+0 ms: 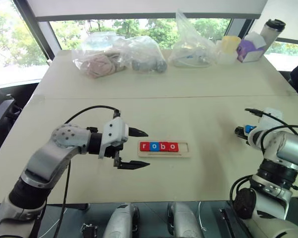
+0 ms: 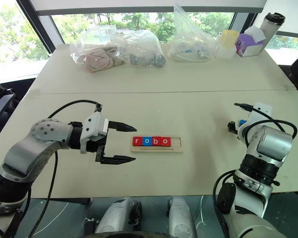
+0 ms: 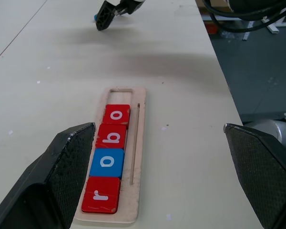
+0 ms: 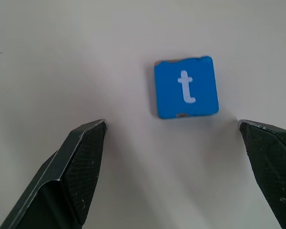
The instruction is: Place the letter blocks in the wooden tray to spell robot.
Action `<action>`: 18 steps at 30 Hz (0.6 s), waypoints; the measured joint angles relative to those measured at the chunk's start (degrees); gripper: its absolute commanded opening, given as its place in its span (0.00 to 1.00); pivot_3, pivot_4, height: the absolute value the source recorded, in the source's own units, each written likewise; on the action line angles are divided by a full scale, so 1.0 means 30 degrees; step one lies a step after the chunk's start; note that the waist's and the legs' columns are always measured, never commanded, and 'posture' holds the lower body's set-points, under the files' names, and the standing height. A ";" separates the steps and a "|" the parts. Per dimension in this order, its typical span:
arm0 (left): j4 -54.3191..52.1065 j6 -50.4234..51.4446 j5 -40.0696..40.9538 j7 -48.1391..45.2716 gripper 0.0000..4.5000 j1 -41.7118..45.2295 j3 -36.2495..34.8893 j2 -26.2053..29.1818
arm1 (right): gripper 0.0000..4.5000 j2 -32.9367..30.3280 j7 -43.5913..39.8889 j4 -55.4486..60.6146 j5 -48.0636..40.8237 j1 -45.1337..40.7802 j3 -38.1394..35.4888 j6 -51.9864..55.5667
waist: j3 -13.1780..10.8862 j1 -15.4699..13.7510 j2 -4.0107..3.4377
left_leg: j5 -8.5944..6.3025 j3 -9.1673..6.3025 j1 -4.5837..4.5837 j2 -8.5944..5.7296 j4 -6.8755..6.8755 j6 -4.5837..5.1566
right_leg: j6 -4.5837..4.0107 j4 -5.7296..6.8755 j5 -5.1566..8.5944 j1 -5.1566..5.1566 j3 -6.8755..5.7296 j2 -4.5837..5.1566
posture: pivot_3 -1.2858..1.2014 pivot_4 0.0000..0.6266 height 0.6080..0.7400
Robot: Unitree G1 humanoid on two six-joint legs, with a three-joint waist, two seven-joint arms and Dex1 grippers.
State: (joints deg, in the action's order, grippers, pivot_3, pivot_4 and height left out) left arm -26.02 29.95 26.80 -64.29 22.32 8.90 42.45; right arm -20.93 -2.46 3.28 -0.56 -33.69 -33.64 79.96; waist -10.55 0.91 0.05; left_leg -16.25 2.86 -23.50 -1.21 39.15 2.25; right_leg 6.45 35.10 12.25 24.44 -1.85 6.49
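Note:
The wooden tray [image 1: 184, 148] lies mid-table. It holds letter blocks reading r [image 3: 101, 195], o [image 3: 107, 162], b [image 3: 112, 136], o [image 3: 117, 115]; the slot at its right end [image 3: 121, 93] is empty. My left gripper [image 1: 147, 149] hovers open just left of the tray, its fingers [image 3: 62, 171] either side of the tray's r end. A blue t block [image 4: 186, 87] lies flat on the table at the right. My right gripper [image 4: 172, 126] is open over the table just short of the t block, which is not held.
Clear plastic bags [image 1: 119, 57] holding soft items, a yellow cup [image 1: 231, 44], a purple box [image 1: 251, 49] and a tumbler [image 1: 270, 32] line the far side of the table. The table's near edge [image 1: 154, 201] runs beneath both arms.

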 measured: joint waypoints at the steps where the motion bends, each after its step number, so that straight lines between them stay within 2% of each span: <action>1: 0.0000 0.0003 0.0000 0.0001 1.00 0.0007 0.0000 0.0000 | 0.99 -0.0151 -0.0141 -0.0191 -0.0140 0.0080 0.0103 -0.0279 | 0.0001 0.0005 0.0002 | 0.0000 0.0000 0.0002 0.0000 0.0001 0.0000 | 0.0000 -0.0004 0.0000 -0.0003 0.0000 0.0000 | 0.52 0.24 1.00; 6: 0.0001 0.0008 0.0003 -0.0010 1.00 0.0009 -0.0001 0.0001 | 0.99 -0.0636 -0.0494 -0.0882 -0.0531 0.0334 0.0469 -0.1327 | 0.0005 0.0000 0.0009 | 0.0000 -0.0001 0.0007 0.0003 0.0003 0.0000 | -0.0002 -0.0003 0.0001 -0.0006 0.0001 0.0000 | 0.52 0.24 1.00; 9: 0.0003 0.0008 0.0002 -0.0012 1.00 0.0009 -0.0002 0.0006 | 0.80 -0.0884 -0.0603 -0.1294 -0.0885 0.0332 0.0450 -0.1575 | 0.0008 -0.0011 0.0014 | 0.0000 -0.0002 0.0008 0.0003 0.0007 0.0000 | -0.0002 -0.0004 0.0001 -0.0011 0.0002 0.0000 | 0.52 0.24 1.00; 12: 0.0006 0.0008 -0.0001 -0.0008 1.00 0.0011 -0.0002 0.0006 | 0.43 -0.0883 -0.0596 -0.1473 -0.1061 0.0331 0.0464 -0.1732 | 0.0010 -0.0093 0.0016 | 0.0000 -0.0008 0.0008 0.0002 0.0007 0.0000 | -0.0002 -0.0004 0.0001 -0.0016 0.0001 0.0001 | 0.52 0.24 1.00; 14: 0.0020 0.0007 -0.0006 -0.0010 1.00 0.0022 0.0000 0.0006 | 0.25 -0.0891 -0.0552 -0.1536 -0.1122 0.0331 0.0455 -0.1838 | 0.0012 -0.0098 0.0021 | 0.0000 -0.0010 0.0008 0.0002 0.0007 0.0000 | -0.0004 -0.0012 0.0002 -0.0022 0.0001 0.0001 | 0.52 0.24 1.00; 18: 0.0051 0.0002 -0.0016 -0.0029 1.00 0.0151 -0.0001 0.0006 | 0.25 -0.0889 -0.0410 -0.1510 -0.1392 0.0378 0.0410 -0.1847 | 0.0014 -0.0089 0.0024 | 0.0000 -0.0013 0.0008 0.0002 0.0007 0.0000 | -0.0004 -0.0015 0.0003 -0.0023 0.0001 0.0001 | 0.52 0.24 1.00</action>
State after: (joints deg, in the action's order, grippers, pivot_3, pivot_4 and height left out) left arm -25.87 29.96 26.75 -64.38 22.78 8.90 42.47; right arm -23.60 -3.69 -1.25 -4.74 -32.56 -32.41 74.42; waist -10.51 0.65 0.12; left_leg -16.25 2.82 -23.48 -1.20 39.17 2.25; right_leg 6.44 35.05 12.26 24.37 -1.85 6.50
